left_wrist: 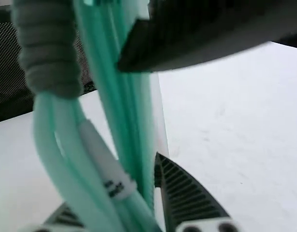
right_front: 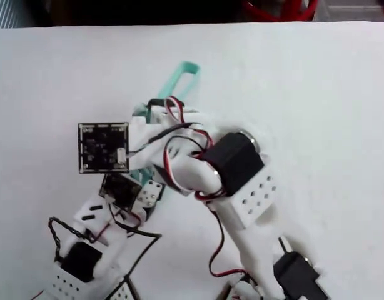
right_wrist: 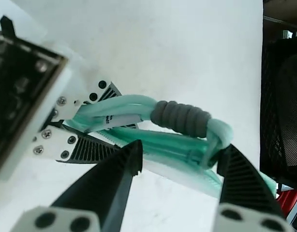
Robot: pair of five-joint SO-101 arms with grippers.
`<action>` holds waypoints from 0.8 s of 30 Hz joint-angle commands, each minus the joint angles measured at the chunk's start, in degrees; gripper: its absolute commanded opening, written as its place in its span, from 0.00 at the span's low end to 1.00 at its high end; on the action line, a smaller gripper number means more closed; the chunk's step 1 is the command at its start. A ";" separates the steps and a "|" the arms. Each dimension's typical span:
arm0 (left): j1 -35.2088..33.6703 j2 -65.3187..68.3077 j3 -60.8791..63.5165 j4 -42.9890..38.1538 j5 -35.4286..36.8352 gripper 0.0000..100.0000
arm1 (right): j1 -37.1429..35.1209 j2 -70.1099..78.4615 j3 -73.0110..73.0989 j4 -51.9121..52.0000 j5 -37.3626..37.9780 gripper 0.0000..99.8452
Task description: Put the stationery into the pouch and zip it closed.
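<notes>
The pouch [right_front: 187, 72] is mint green, and its strap loop pokes out beyond the two arms in the high view. My left gripper [left_wrist: 124, 212] is shut on the pouch [left_wrist: 124, 121], pinching its folded edge near a white label. A grey ribbed grip [right_wrist: 181, 117] wraps the strap. My right gripper [right_wrist: 180, 164] is open and straddles the pouch [right_wrist: 163, 142] just beside the left gripper's fingers [right_wrist: 83, 147]. One right finger [left_wrist: 197, 34] crosses over the pouch in the left wrist view. The arms hide most of the pouch from above.
The white table [right_front: 317, 87] stretches wide on all sides of the arms. The left arm's camera board [right_front: 103, 147] and the right arm's black motor [right_front: 236, 159] crowd over the pouch. A black mesh object [right_wrist: 284, 106] stands beyond the table's edge.
</notes>
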State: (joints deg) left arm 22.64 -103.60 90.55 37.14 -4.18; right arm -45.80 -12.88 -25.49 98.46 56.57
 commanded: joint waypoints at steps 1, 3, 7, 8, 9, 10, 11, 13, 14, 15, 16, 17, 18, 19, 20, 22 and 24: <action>-0.22 -0.04 -1.58 -1.05 -0.44 0.08 | -1.10 3.91 -4.84 0.04 0.35 0.24; -0.22 -0.04 -1.23 -1.32 -0.44 0.08 | -1.01 6.20 -8.00 0.04 0.26 0.24; -0.13 -0.04 -1.14 -1.41 -0.44 0.08 | -0.92 7.43 -16.26 0.13 -0.53 0.24; -0.13 -0.04 -1.14 -1.41 -0.44 0.08 | -0.92 7.43 -18.20 0.13 -1.67 0.24; -0.13 -0.04 -1.14 -1.41 -0.44 0.08 | -1.01 7.60 -19.43 0.13 -2.37 0.24; -0.13 -0.04 -1.14 -1.41 -0.44 0.08 | -1.01 7.78 -20.22 0.13 -2.55 0.24; -0.13 -0.04 -1.14 -1.41 -0.44 0.08 | -1.01 7.87 -19.96 0.04 -2.64 0.24; -0.13 -0.04 -1.14 -1.41 -0.44 0.08 | -1.01 8.84 -18.55 0.04 -2.64 0.24; -0.13 -0.04 -1.14 -1.41 -0.44 0.08 | -1.01 9.63 -17.85 0.04 -2.64 0.24; -0.13 -0.04 -1.14 -1.41 -0.44 0.08 | -0.84 10.42 -17.05 0.04 -2.64 0.24; -0.13 -0.04 -1.14 -1.41 -0.44 0.08 | -0.75 10.77 -16.26 0.13 -2.55 0.24; -0.13 -0.04 -1.14 -1.41 -0.44 0.08 | -0.66 11.03 -15.47 0.22 -2.55 0.24; -0.13 -0.04 -1.14 -1.41 -0.44 0.08 | -0.66 10.95 -14.86 0.31 -2.55 0.24; -0.13 -0.04 -1.14 -1.41 -0.44 0.08 | -0.75 10.24 -14.33 0.31 -2.55 0.24; -0.13 -0.04 -1.14 -1.41 -0.44 0.08 | -1.01 9.10 -13.80 0.31 -2.55 0.24; -0.13 -0.04 -1.14 -1.41 -0.44 0.08 | -1.10 6.20 -12.13 0.31 -2.55 0.24; -0.13 -0.04 -1.23 -1.41 -0.44 0.08 | -1.01 4.00 -9.58 0.31 -1.76 0.23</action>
State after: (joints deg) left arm 22.90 -103.60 90.55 36.97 -4.18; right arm -46.59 -4.53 -36.84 98.55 54.29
